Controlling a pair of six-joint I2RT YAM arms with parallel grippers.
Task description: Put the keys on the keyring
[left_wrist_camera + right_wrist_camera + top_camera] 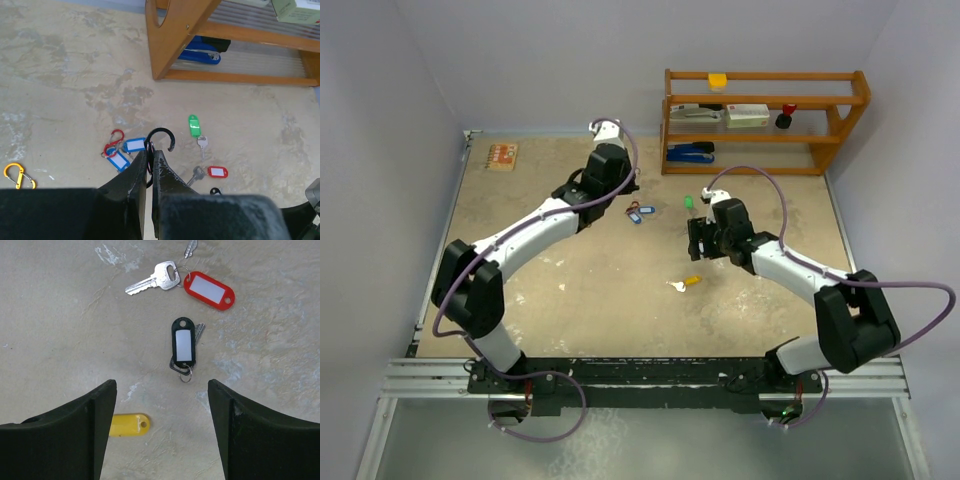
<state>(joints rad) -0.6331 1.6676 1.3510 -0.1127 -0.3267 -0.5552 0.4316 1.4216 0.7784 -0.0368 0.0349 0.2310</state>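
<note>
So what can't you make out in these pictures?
Left wrist view: how much of the keyring sits inside the shut left gripper; its fingers cover that part.
Right wrist view: the yellow tag runs behind a finger of the open right gripper; its key is hidden.
Right wrist view: the black tag covers most of its key.
Top view: shelf items too small to name.
</note>
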